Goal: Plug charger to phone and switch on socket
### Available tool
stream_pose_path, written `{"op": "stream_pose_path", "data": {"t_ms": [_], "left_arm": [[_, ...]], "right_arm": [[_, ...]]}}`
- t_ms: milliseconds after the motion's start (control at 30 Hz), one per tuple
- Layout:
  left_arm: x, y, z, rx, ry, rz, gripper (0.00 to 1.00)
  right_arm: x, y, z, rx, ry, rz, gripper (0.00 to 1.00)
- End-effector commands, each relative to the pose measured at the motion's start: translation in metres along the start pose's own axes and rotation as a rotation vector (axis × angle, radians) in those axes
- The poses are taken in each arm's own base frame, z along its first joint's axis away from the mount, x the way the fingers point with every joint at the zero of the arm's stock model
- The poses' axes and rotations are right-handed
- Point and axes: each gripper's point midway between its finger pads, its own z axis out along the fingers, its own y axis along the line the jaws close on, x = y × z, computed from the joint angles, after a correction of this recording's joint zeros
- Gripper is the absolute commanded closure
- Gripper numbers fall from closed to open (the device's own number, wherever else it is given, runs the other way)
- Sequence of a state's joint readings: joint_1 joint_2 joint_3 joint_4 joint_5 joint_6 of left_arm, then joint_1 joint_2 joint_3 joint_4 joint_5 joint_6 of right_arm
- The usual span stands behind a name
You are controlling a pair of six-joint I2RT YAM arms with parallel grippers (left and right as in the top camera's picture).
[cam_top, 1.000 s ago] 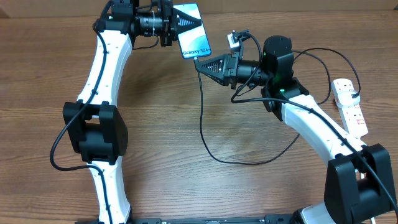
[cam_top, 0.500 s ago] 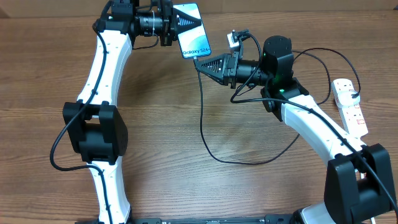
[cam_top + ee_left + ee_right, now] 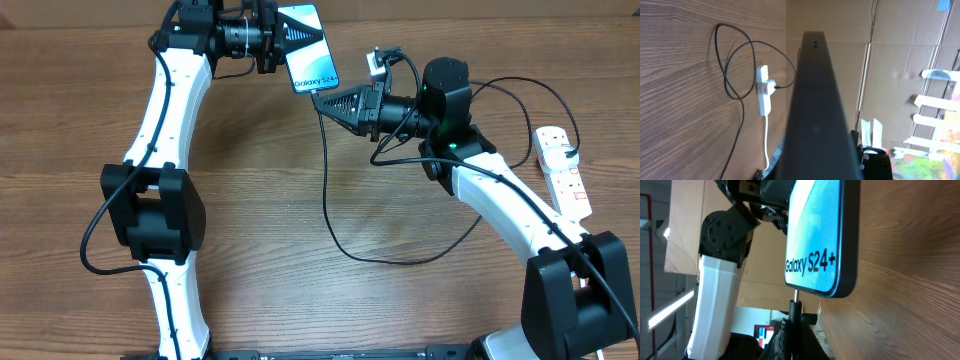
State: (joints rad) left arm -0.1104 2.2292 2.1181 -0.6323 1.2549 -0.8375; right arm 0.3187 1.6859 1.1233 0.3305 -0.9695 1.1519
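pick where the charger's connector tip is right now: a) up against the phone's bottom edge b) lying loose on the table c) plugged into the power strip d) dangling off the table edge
a: the right wrist view shows the metal tip of the charger meeting the bottom edge of the phone, a sliver of metal showing.

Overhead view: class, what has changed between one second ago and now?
Nothing visibly changed. The left gripper still holds the slim blue-screened phone, the right gripper still holds the thin black charger cable with its tip at the phone's bottom edge, and the white power strip lies unmoved.
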Motion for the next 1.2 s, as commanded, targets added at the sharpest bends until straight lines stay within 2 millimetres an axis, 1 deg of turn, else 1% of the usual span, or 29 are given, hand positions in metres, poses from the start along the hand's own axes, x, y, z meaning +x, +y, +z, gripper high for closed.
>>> {"op": "stream_pose_path", "data": {"t_ms": [0, 100, 167, 300, 367, 467, 500, 633, 733, 867, 933, 1033, 1167], "left_arm": [[0.030, -0.039, 0.007, 0.087, 0.110, 0.068, 0.96], [0.030, -0.039, 0.007, 0.086, 0.110, 0.060, 0.96], [0.030, -0.039, 0.007, 0.086, 0.110, 0.060, 0.96], [0.031, -0.040, 0.007, 0.092, 0.116, 0.061, 0.96], [0.031, -0.039, 0.006, 0.091, 0.113, 0.062, 0.96], [0.025, -0.036, 0.001, 0.079, 0.089, 0.059, 0.96], [0.023, -0.035, -0.001, 0.075, 0.079, 0.059, 0.96], [0.019, -0.034, -0.007, 0.076, 0.067, 0.060, 0.96], [0.026, -0.038, -0.008, 0.108, 0.102, 0.088, 0.96], [0.038, -0.048, -0.013, 0.175, 0.165, 0.123, 0.96], [0.039, -0.048, -0.018, 0.187, 0.173, 0.112, 0.96], [0.042, -0.040, -0.024, 0.178, 0.164, 0.080, 0.96], [0.056, -0.026, -0.042, 0.162, 0.143, 0.034, 0.96]], "right_arm": [[-0.033, -0.009, -0.007, 0.069, -0.181, 0.012, 0.96], [-0.029, -0.020, -0.007, 0.104, -0.168, 0.039, 0.96], [-0.028, -0.021, -0.007, 0.108, -0.166, 0.030, 0.96], [-0.030, -0.013, -0.007, 0.082, -0.167, 0.000, 0.96], [-0.027, -0.008, -0.006, 0.063, -0.148, -0.010, 0.96], [-0.014, -0.003, -0.004, 0.031, -0.069, -0.013, 0.96], [-0.007, -0.001, -0.004, 0.019, -0.027, -0.013, 0.96], [0.015, -0.004, -0.005, 0.005, 0.089, -0.051, 0.96], [0.028, -0.013, -0.007, 0.023, 0.145, -0.051, 0.96], [0.036, -0.028, -0.009, 0.066, 0.172, -0.045, 0.96], [0.040, -0.032, -0.010, 0.076, 0.187, -0.046, 0.96], [0.047, -0.030, -0.011, 0.055, 0.221, -0.064, 0.96], [0.053, -0.021, -0.015, 0.038, 0.242, -0.068, 0.96]]}}
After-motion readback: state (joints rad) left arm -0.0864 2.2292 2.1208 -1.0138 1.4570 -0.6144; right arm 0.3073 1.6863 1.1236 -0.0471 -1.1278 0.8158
